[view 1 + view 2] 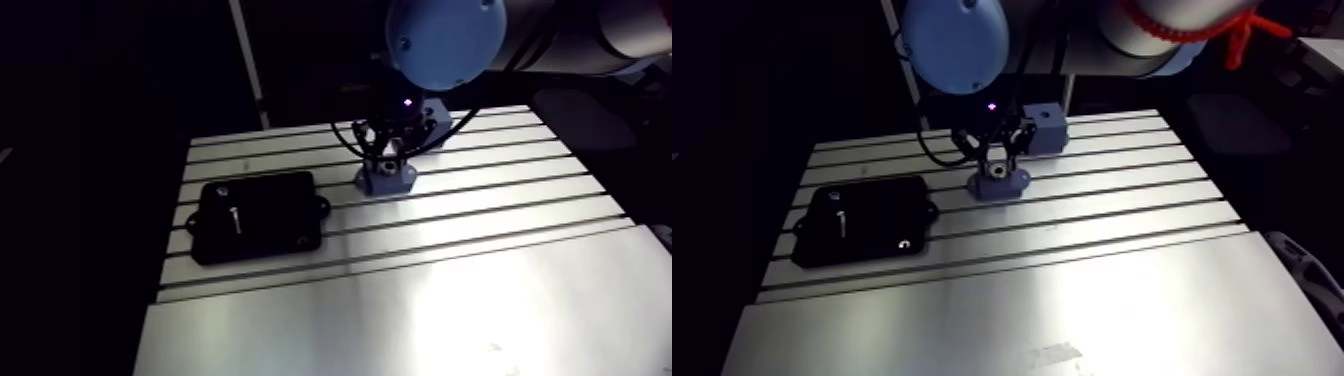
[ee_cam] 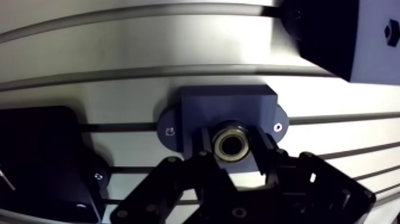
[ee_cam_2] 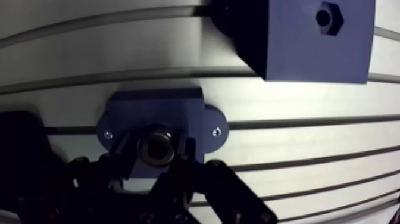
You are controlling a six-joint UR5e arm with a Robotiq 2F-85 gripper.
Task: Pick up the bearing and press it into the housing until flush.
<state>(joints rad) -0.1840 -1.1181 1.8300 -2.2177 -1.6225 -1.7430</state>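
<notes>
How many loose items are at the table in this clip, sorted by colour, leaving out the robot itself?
Blue: 2, the housing and a block with a hex recess
Black: 1, a flat tray
Metal: 2, the bearing and a bolt in the tray
Total: 5
</notes>
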